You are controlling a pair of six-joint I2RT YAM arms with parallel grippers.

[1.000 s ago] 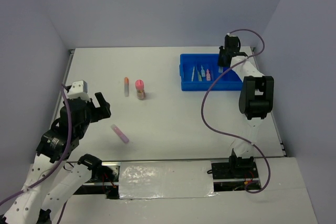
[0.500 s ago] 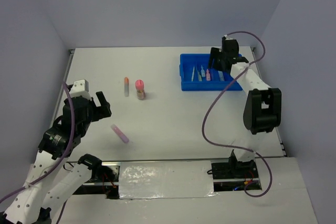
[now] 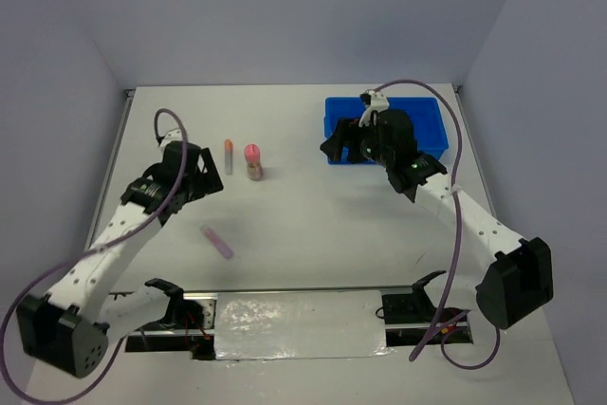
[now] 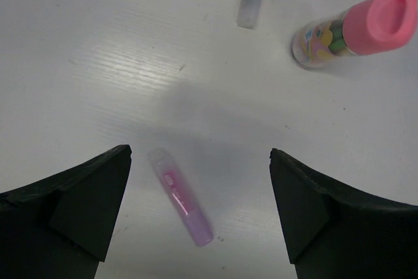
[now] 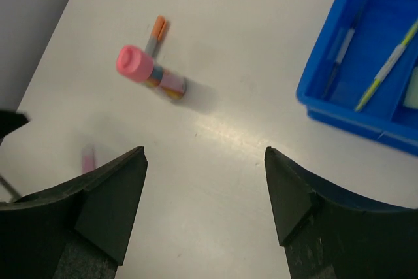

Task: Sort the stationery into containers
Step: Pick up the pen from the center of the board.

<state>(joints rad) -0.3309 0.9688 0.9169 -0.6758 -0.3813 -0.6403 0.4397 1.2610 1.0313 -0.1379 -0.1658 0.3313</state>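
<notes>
Both pincers had their fingers apart and held nothing. The left pincer [image 4: 199, 156] hung over the white tabletop [image 3: 313, 225]. A short lilac-pink highlighter [image 4: 181, 195] lay flat below the gap between its fingers, touching neither. Seen from overhead, that highlighter was toward 8 o'clock of the tabletop.

Toward 10 o'clock sat a stubby clear tube with a pink cap [image 3: 252, 161]. A short grey highlighter with an orange cap [image 3: 229, 156] lay just beside it at its 9 o'clock, not touching it.

The right pincer [image 5: 204, 155] hovered over bare tabletop. In its wrist view the bright blue rectangular plastic tray [image 5: 339, 112] was at 2 o'clock. A dark slim pen [image 5: 343, 47] and a thin yellow stick [image 5: 388, 66] lay side by side inside the tray. From overhead the tray sat toward 1 o'clock of the tabletop, with the right pincer at its 8 o'clock corner.
</notes>
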